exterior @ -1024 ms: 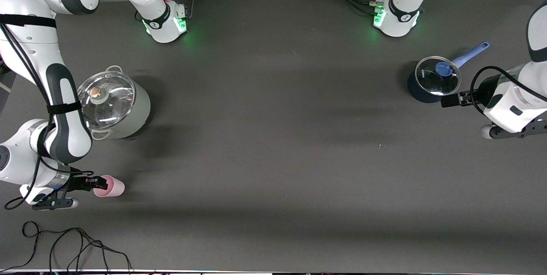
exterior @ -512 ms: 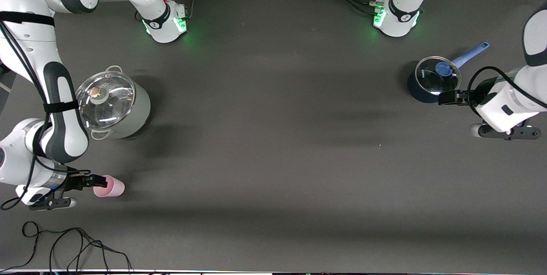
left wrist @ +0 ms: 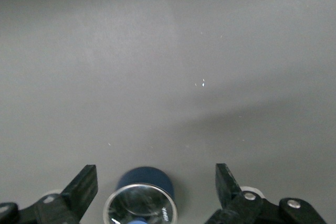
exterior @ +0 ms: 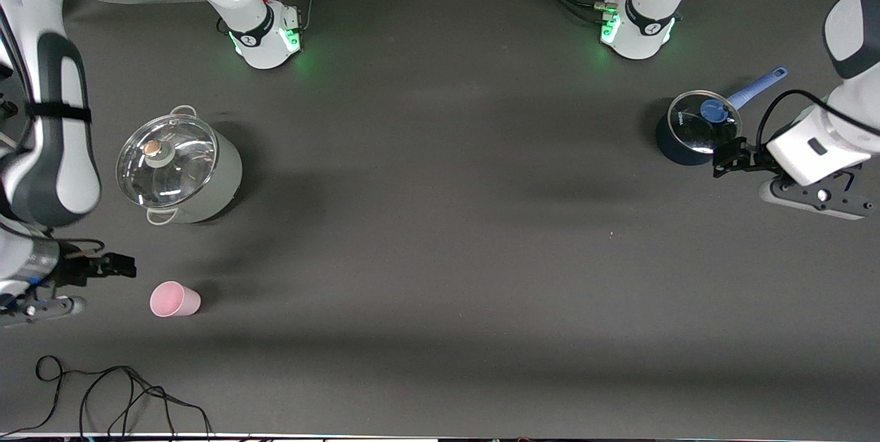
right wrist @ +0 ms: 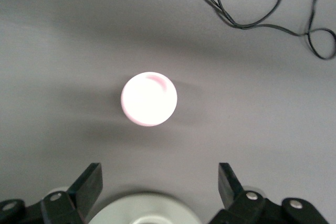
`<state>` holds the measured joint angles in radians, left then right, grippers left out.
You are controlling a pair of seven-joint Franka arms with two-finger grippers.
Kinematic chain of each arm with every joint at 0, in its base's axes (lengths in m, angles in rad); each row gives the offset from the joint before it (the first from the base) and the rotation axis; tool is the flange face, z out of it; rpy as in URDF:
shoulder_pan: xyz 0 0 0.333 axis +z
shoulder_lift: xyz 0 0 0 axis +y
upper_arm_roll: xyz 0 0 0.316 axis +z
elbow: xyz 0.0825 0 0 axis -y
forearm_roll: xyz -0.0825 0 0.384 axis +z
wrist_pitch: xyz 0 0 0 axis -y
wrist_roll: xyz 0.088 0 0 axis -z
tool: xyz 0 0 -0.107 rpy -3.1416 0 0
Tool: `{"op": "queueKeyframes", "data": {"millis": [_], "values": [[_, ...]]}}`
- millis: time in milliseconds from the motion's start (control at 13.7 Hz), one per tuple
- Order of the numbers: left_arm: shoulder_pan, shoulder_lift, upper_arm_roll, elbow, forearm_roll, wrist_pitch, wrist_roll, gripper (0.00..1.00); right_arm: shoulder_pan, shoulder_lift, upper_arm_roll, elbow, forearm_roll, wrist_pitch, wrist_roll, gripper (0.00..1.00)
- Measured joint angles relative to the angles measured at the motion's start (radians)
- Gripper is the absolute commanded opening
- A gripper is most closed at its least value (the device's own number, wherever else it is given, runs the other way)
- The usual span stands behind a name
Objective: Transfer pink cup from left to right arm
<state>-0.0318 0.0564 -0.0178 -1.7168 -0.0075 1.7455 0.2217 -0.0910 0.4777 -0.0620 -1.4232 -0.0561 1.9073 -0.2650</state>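
Front view: the pink cup [exterior: 174,299] stands upright at the right arm's end of the table, nearer the camera than the steel pot [exterior: 180,168]. The right gripper [exterior: 113,266] is well above the cup, not touching; the left gripper [exterior: 729,156] waits by the blue saucepan [exterior: 696,129].
Left wrist view: fingers [left wrist: 84,188] spread wide, empty.
Right wrist view: fingers [right wrist: 90,183] apart, cup [right wrist: 149,98] free.
Risk: the light cup may tip if nudged.
Writing: white lettering on the saucepan lid, unreadable.
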Motion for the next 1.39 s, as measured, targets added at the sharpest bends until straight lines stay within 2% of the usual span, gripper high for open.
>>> {"op": "queueKeyframes", "data": {"millis": [293, 585, 1024, 1390], "values": [[-0.003, -0.007, 0.016, 0.028, 0.0, -0.012, 0.003, 1.0, 0.047, -0.16, 0.005, -0.001, -0.001, -0.184, 0.092, 0.98], [-0.003, 0.004, 0.018, 0.04, 0.002, -0.045, 0.003, 1.0, 0.093, -0.262, 0.007, -0.012, -0.001, -0.271, 0.145, 0.98], [-0.006, 0.018, 0.019, 0.05, 0.003, -0.045, 0.002, 1.0, 0.098, -0.386, 0.004, -0.166, -0.001, -0.235, 0.149, 0.99], [-0.006, 0.018, 0.031, 0.055, 0.005, -0.045, 0.001, 1.0, 0.098, -0.413, 0.001, -0.185, 0.0, -0.235, 0.266, 0.99]]}}
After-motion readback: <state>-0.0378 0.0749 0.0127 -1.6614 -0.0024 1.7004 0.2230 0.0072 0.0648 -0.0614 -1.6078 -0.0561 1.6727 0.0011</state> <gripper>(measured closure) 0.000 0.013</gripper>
